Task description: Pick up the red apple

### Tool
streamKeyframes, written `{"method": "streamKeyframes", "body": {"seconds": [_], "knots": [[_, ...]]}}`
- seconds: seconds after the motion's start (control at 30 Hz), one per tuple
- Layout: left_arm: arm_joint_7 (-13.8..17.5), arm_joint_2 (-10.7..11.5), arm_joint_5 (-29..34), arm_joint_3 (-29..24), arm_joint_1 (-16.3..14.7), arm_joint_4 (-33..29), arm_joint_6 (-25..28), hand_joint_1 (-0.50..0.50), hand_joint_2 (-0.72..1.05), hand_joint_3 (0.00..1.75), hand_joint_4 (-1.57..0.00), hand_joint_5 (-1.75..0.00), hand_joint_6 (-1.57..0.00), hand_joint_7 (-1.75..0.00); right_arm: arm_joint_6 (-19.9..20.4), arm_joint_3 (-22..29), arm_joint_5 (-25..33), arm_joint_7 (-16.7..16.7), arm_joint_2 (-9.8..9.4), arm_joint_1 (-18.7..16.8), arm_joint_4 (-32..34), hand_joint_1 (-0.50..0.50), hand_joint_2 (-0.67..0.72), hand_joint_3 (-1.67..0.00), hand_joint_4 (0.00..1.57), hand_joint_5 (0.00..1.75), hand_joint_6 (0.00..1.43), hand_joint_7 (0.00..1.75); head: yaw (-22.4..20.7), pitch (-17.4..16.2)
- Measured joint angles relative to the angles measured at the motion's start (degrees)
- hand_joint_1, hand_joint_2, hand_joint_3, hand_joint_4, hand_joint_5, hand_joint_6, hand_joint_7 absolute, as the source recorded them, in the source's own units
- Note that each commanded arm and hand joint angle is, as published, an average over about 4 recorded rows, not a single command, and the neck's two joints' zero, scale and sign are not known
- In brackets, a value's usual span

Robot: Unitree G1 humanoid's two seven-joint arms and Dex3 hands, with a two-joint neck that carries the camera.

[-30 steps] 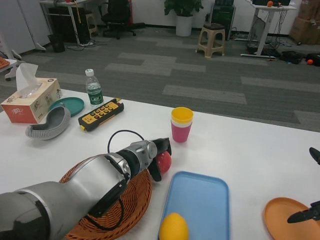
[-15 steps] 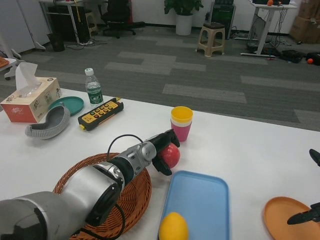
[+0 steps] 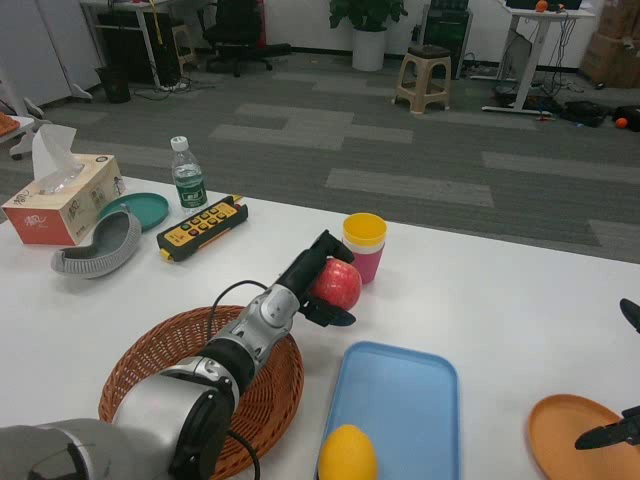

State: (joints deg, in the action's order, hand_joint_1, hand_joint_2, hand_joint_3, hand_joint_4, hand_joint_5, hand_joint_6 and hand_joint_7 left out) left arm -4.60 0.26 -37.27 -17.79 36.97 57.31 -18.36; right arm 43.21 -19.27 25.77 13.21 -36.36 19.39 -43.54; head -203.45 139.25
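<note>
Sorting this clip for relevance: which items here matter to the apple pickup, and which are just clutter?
Part of the job:
red apple, held in the left hand

Lying about:
stacked cups
wicker basket
blue tray with a yellow fruit
orange plate
yellow remote
water bottle
tissue box
right hand, idle at the edge

- Wicker basket (image 3: 150,375) sits at the table's (image 3: 500,300) near left, under the left forearm.
- Tray (image 3: 400,400) lies just right of the basket; a lemon (image 3: 347,455) rests on its near left corner.
- Left hand (image 3: 312,283) holds the apple (image 3: 336,284) off the table, beyond the tray, just before the stacked cups (image 3: 363,246).
- Plate (image 3: 580,435) at near right, right hand (image 3: 612,430) over it.
- Remote (image 3: 202,227) far left of the cups; bottle (image 3: 187,177) behind it.
- Dish (image 3: 140,210), curved holder (image 3: 97,248) and tissue box (image 3: 62,198) at far left.
</note>
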Motion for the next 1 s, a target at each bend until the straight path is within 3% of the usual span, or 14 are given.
{"method": "streamKeyframes", "body": {"seconds": [0.23,0.37,0.47,0.6,0.67,0.83,1.0], "knots": [[0.13,-0.20,12.97,0.80,-7.69,-12.19,-9.42,0.34,0.69,0.28,0.00,-1.75,0.00,-1.68,0.01,0.43,0.00,0.01,0.13,-0.11,-0.06,-0.46,0.50,0.00,0.63,0.00,0.00,0.00,1.07,-0.15],[1.23,-0.64,17.96,1.03,-12.62,-22.42,-10.88,0.33,0.69,0.26,0.00,-1.75,0.00,-1.68,0.06,0.65,-0.01,0.01,0.24,-0.15,-0.01,-0.46,0.53,0.00,0.63,0.00,0.00,0.00,2.02,0.72],[5.21,-0.61,24.37,2.02,-15.74,-28.45,-10.78,0.31,0.69,0.26,0.00,-1.75,0.00,-1.68,0.08,1.17,-0.02,0.00,0.35,-0.20,0.00,-0.46,0.50,0.00,0.63,0.00,0.00,0.00,2.47,1.33],[15.84,1.71,31.74,4.35,-18.32,-35.37,-9.46,0.22,0.69,0.26,0.00,-1.75,0.00,-1.66,0.10,1.71,-0.01,0.03,0.42,-0.40,-0.06,-0.46,0.52,0.00,0.63,0.00,0.00,0.00,2.74,1.90],[19.71,2.83,33.47,5.04,-18.73,-37.48,-8.76,0.18,0.69,0.26,0.00,-1.75,0.00,-1.64,0.10,1.82,-0.01,0.03,0.42,-0.46,-0.07,-0.46,0.50,0.00,0.63,0.00,0.00,0.00,2.82,2.04],[25.16,3.53,34.57,5.72,-20.32,-42.33,-6.43,0.16,0.69,0.26,0.00,-1.75,-0.01,-1.61,0.10,2.01,0.00,0.03,0.42,-0.49,-0.51,-0.46,0.53,0.00,0.65,0.00,0.00,0.00,2.63,1.71],[26.85,4.61,34.77,5.94,-20.59,-43.18,-6.01,0.14,0.69,0.26,0.00,-1.75,-0.02,-1.61,0.10,1.89,0.00,0.03,0.42,-0.49,-1.44,-0.46,0.53,0.00,0.64,0.00,0.00,0.00,2.57,0.82]]}}
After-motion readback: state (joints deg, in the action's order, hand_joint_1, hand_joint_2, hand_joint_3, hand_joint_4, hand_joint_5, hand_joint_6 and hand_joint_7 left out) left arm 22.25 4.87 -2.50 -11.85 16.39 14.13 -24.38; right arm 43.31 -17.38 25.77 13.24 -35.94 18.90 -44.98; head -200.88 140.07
